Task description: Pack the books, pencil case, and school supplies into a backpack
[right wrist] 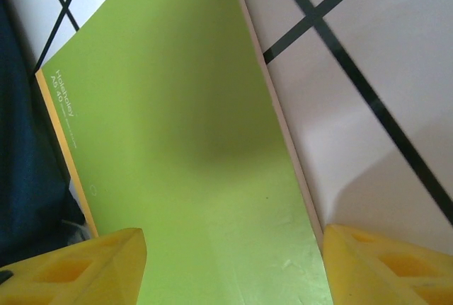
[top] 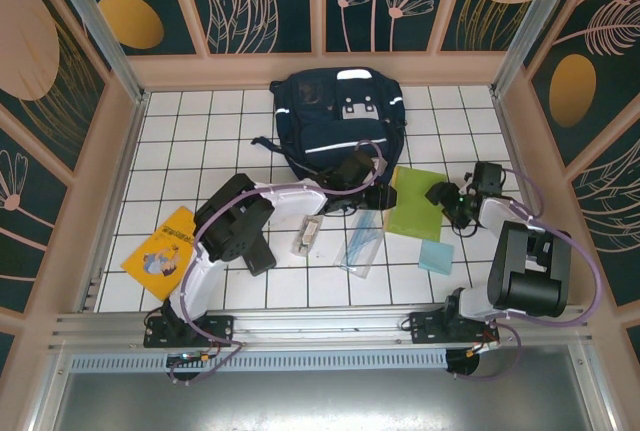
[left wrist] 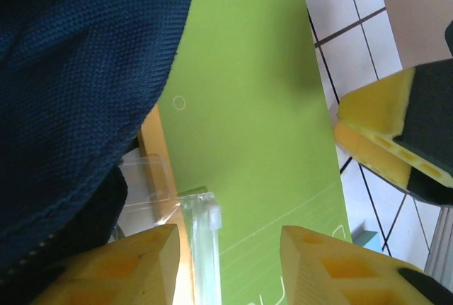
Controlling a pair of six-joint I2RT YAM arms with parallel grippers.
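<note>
Evidently the step in hand is lifting the yellow-green book (top: 415, 206) off the desk (top: 200, 151) so it can go into the backpack (top: 340, 116), and both arms have a part in it. The book lies flat on the tiles just right of the backpack's lower corner.

The left end effector (top: 378, 196) sits at the book's left edge. Its wrist view shows the jaws apart and gripping nothing, with the green cover and a clear plastic strip (left wrist: 202, 241) between the fingers (left wrist: 134, 266). The strip is most likely an end of the ruler set. The right end effector (top: 445, 196) is at the book's opposite edge. It is also open and empty, with the cover (right wrist: 184, 142) spread between its fingers (right wrist: 386, 262) and the book's right edge just inside one of them.

A thin flat book gives little to pinch. One finger probably needs to get under an edge while the other presses on top. The left side should keep clear of the plastic strip, or it may clamp that along with the cover. The two arms should rise together, since a lopsided lift could bend the book or let it slip out.
</note>
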